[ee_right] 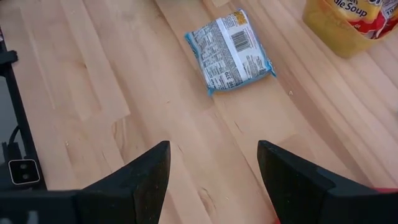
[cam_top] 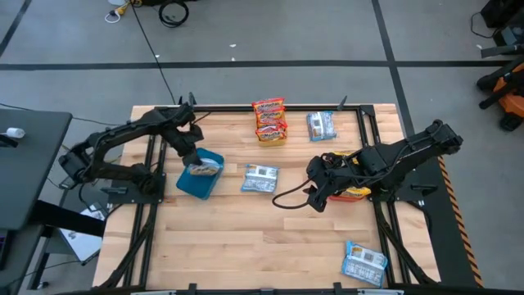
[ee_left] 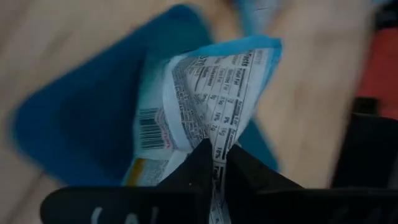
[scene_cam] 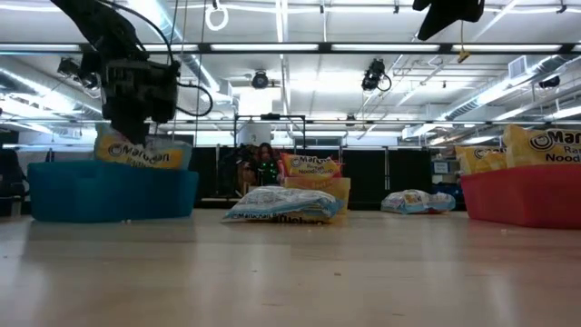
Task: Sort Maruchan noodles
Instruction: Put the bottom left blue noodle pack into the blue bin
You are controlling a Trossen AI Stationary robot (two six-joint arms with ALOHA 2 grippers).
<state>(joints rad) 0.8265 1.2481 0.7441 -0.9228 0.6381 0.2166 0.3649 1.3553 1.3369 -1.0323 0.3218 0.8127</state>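
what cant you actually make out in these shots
- Red bin: high view, mostly hidden under the right arm; its contents cannot be counted.
- Blue bin: left wrist view, blurred; the held blue-and-white packet in the left pincer covers its inside.
- Far packets: low view, too small to tell kind.

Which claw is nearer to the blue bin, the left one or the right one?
Left. The left claw is directly over the blue bin, pinching a blue-and-white noodle packet. The right claw hangs open over the table's middle, well to the bin's side.
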